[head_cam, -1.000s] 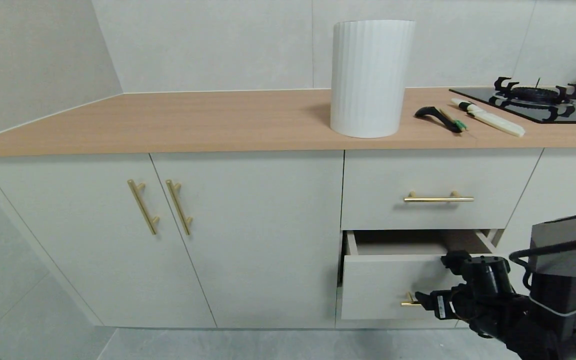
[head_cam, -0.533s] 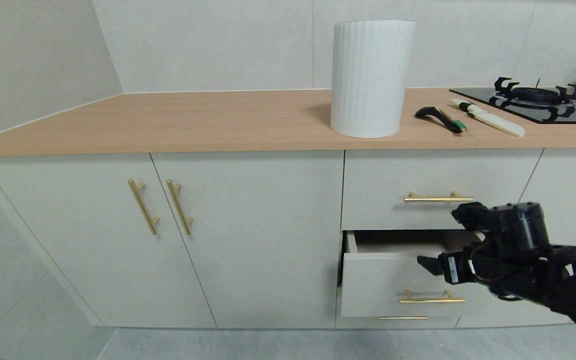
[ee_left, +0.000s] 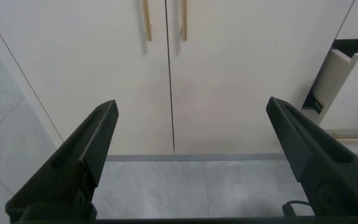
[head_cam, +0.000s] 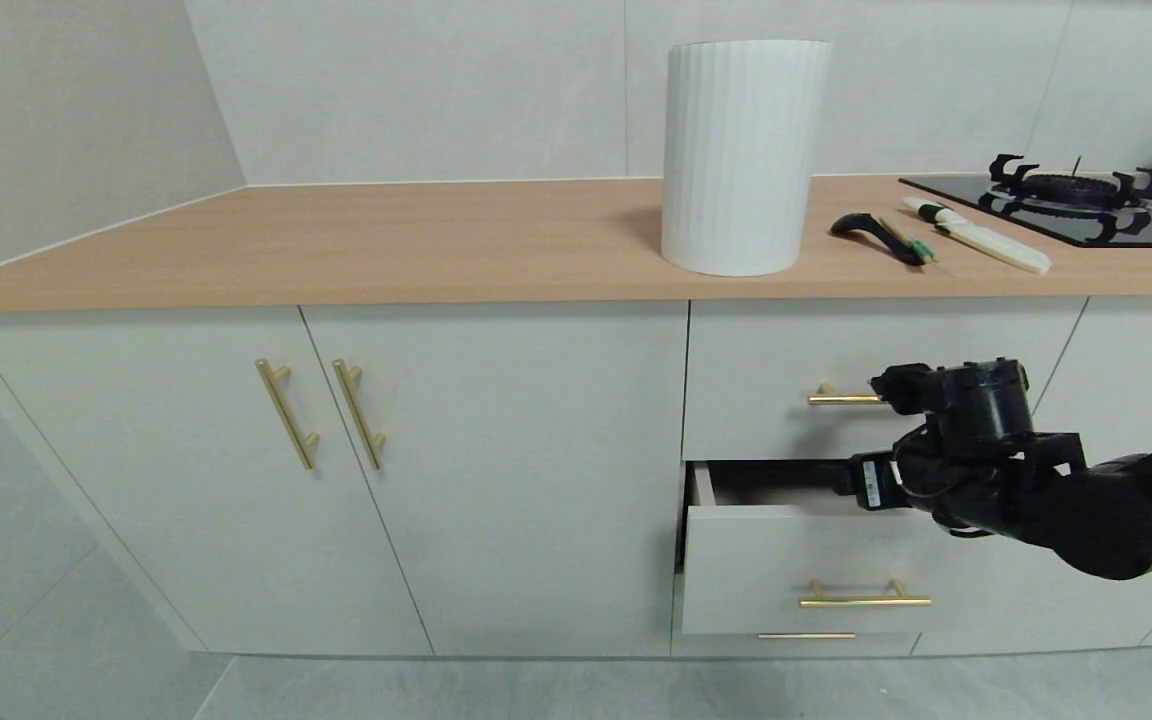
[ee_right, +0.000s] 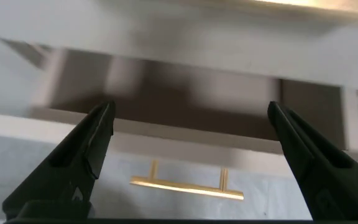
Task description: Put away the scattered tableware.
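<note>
Pale grey tiled walls (head_cam: 416,90) meet in a corner at the far left, behind a wood-topped counter (head_cam: 386,240) that runs across the room. Below it, light cabinet doors (head_cam: 496,470) with brass handles (head_cam: 286,413) stand left of three drawers, the top drawer (head_cam: 766,370) shut and the middle drawer (head_cam: 786,560) partly out. A black hob (head_cam: 1066,205) sits in the counter at the far right, and the floor (head_cam: 66,660) is grey tile.

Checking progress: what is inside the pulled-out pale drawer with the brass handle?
In the pale open drawer, bare, shadowed inner walls are visible. Its floor is hidden behind the front panel, so whether anything lies inside cannot be told.
</note>
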Motion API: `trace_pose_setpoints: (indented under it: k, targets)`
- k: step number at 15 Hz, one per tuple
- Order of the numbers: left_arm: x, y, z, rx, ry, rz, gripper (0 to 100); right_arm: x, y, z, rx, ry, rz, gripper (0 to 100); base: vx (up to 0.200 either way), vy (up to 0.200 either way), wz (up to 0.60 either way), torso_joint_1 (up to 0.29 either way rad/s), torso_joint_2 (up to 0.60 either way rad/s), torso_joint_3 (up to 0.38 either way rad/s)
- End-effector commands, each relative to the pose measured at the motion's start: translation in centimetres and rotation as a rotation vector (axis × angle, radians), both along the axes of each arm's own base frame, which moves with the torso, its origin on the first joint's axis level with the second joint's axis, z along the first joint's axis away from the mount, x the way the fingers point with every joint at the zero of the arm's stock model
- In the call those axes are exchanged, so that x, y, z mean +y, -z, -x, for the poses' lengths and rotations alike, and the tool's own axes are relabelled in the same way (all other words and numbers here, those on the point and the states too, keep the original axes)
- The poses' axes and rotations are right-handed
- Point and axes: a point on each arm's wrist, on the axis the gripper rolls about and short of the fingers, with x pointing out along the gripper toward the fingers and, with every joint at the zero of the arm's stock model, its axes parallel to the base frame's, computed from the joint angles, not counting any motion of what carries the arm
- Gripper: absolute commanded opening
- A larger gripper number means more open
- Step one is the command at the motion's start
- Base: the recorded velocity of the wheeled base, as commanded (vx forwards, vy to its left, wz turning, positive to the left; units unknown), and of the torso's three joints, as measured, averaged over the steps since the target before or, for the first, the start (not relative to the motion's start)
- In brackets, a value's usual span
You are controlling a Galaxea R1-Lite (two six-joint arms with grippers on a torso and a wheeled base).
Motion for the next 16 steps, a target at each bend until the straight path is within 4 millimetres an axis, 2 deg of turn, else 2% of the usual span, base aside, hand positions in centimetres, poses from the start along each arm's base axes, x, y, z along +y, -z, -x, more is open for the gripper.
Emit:
trace_pose_setpoints:
  k: [1,8,13,16]
  targets:
    - [0.0,0.0,0.0,0.002,-0.001,0.0,100,0.0,2.8,-1.0,0.072,0.006,0.028,100,0.0,0.0,0.0,0.0,0.0,0.0]
    - [0.0,0.0,0.0,0.002,-0.001,0.0,100,-0.2,2.5,-0.2,0.155,-0.004,0.053,100,0.0,0.0,0.0,0.0,0.0,0.0]
    - [0.0,0.0,0.0,0.001,-0.001,0.0,100,-0.5,1.0,0.9,0.208,-0.024,0.05,100,0.0,0.0,0.0,0.0,0.0,0.0]
    - [0.0,0.0,0.0,0.002,-0.002,0.0,100,-0.6,-0.1,2.3,0.286,-0.039,0.071,100,0.0,0.0,0.0,0.0,0.0,0.0]
